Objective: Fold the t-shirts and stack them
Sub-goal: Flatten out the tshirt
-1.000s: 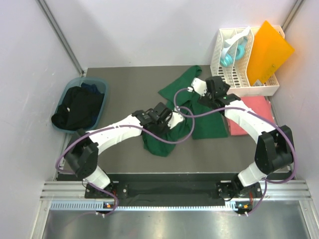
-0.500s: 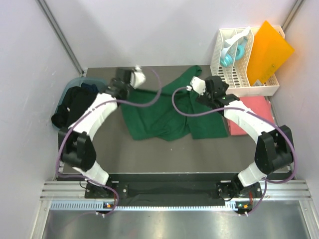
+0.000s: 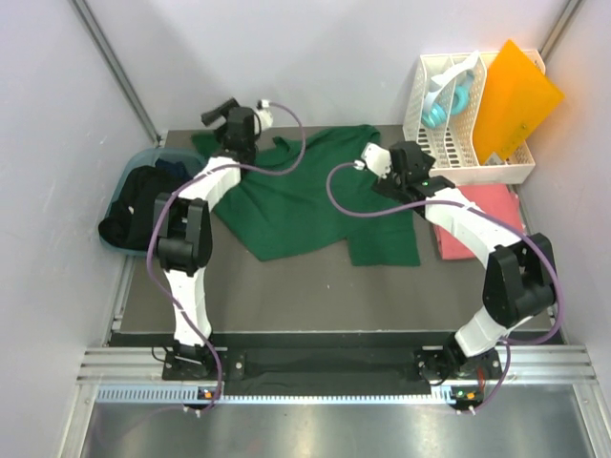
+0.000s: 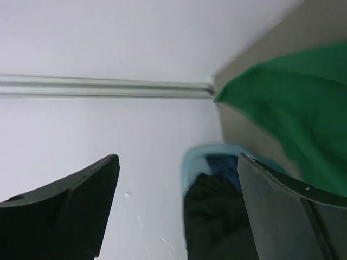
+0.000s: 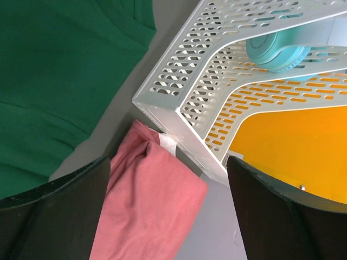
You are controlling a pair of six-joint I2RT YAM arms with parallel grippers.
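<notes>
Since one second earlier, the left gripper (image 3: 227, 116) had swung out to the far left corner of the table (image 3: 286, 286), and the green t-shirt (image 3: 305, 200), bunched and folded over itself before, now lay opened out much flatter, reaching from just beside that gripper across to just beside the right gripper (image 3: 401, 167). The right gripper had hardly shifted. The pink t-shirt (image 3: 482, 219) lay on the outer side of the right gripper, untouched by either arm, and the dark t-shirts (image 3: 148, 205) sat heaped in the blue bin (image 3: 186, 162) nearer than the left gripper. From above we could not judge either jaw opening; the wrist cameras settled it. The left gripper (image 4: 176, 160) stood wide with nothing between its fingers, the green t-shirt (image 4: 287, 108) off to one side of it and the blue bin (image 4: 190, 162) with its dark t-shirts (image 4: 211, 211) beyond. The right gripper (image 5: 168, 162) was equally wide and empty, hanging over a corner of the pink t-shirt (image 5: 152, 206), with the green t-shirt (image 5: 59, 70) on one side and the white rack (image 5: 179, 86), orange sheet (image 5: 282, 146) and teal headphones (image 5: 279, 49) on the other.
</notes>
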